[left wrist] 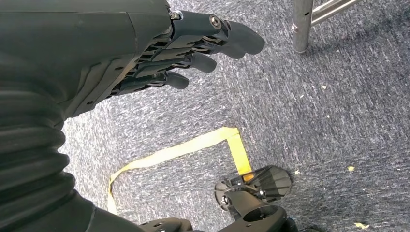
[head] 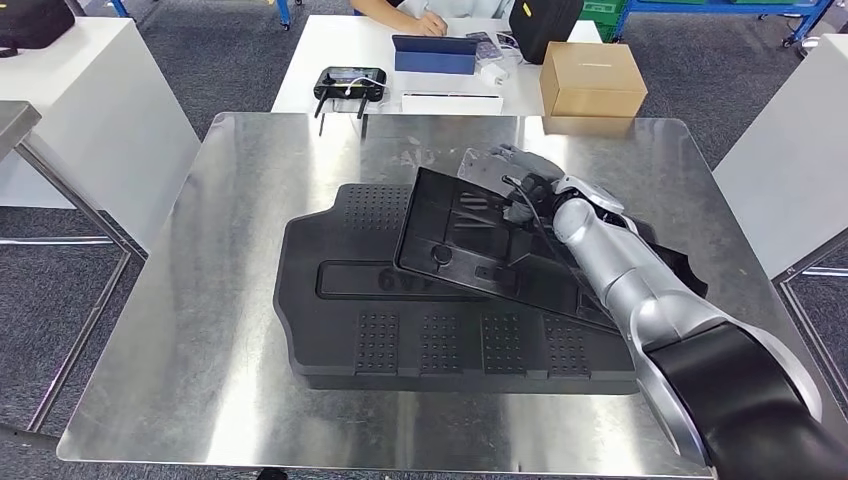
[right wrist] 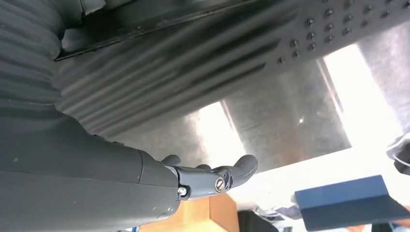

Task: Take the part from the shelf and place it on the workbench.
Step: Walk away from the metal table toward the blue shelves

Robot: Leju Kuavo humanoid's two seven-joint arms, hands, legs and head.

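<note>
While left robot hand (left wrist: 193, 46) hangs empty, right robot hand (head: 530, 180) holds tilted part (head: 480, 240) w/ fingers over its far edge.

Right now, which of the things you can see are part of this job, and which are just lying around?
Part of the job:
black part, held tilted by the right hand
steel workbench
large black mat that the part leans on

Just lying about:
cardboard box
blue tablet
black controller
white tables
person at the far table
left hand, hanging over the floor
</note>
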